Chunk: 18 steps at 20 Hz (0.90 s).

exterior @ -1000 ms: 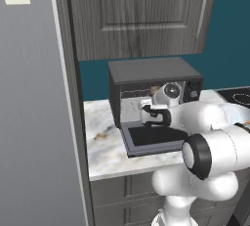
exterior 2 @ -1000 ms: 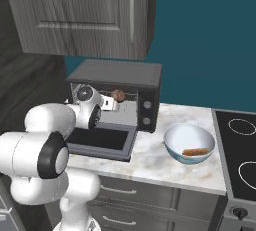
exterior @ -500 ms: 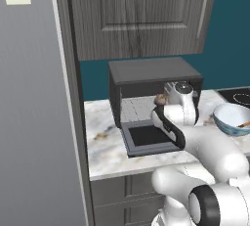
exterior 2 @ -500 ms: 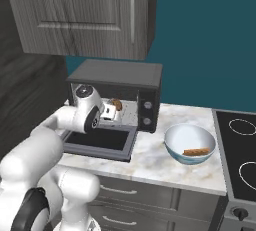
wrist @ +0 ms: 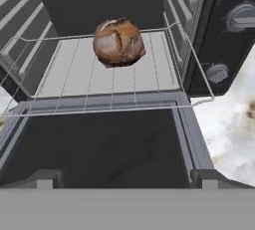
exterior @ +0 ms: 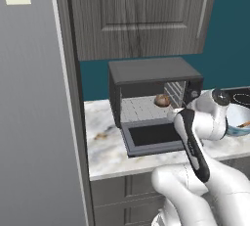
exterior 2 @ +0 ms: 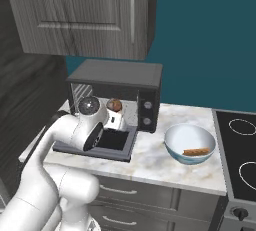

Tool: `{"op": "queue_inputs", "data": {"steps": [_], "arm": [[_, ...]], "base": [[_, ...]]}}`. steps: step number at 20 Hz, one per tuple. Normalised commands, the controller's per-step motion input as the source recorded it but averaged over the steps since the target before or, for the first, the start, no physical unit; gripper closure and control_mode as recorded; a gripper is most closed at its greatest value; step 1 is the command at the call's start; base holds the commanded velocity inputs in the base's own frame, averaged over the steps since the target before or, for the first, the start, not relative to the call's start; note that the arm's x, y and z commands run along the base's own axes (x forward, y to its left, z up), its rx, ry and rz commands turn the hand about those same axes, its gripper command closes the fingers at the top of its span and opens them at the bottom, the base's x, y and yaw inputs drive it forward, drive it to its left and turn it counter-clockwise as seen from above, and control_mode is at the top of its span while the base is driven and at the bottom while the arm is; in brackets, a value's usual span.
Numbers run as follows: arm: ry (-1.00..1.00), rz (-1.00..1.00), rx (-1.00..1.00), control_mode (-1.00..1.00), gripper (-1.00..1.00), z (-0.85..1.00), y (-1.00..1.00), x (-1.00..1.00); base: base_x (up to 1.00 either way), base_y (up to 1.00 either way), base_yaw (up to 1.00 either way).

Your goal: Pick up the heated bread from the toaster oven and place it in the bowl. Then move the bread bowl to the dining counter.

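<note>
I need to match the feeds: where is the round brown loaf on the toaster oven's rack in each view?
Left base view: the brown loaf, right of centre, inside the toaster oven.
Right base view: left of centre, above the hand.
Hand view: upper middle.
Shared landmark: the open oven door.

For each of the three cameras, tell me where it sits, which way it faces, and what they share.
Left base view: behind-left of the arm, facing the open toaster oven; white arm at lower right.
Right base view: behind-right, facing oven and bowl; arm at lower left.
Hand view: on the hand, looking into the oven at the round brown roll; fingertips at the bottom.
Shared: oven, roll.
</note>
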Motion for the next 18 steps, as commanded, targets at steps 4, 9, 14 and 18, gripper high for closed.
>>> {"op": "queue_inputs", "data": {"steps": [4, 9, 14, 18], "arm": [[-0.11, -0.04, 0.03, -1.00, -1.00, 0.65, 0.04, 0.33], [0.00, 0.00, 0.00, -1.00, -1.00, 0.03, 0.17, 0.71], [0.05, 0.00, 0.00, -1.00, -1.00, 0.00, 0.01, 0.65], [0.10, 0.00, -0.01, -1.00, -1.00, 0.00, 0.00, 0.34]], "base": [[0.00, 0.00, 0.00], [0.00, 0.00, 0.00], [0.00, 0.00, 0.00], [0.00, 0.00, 0.00]]}}
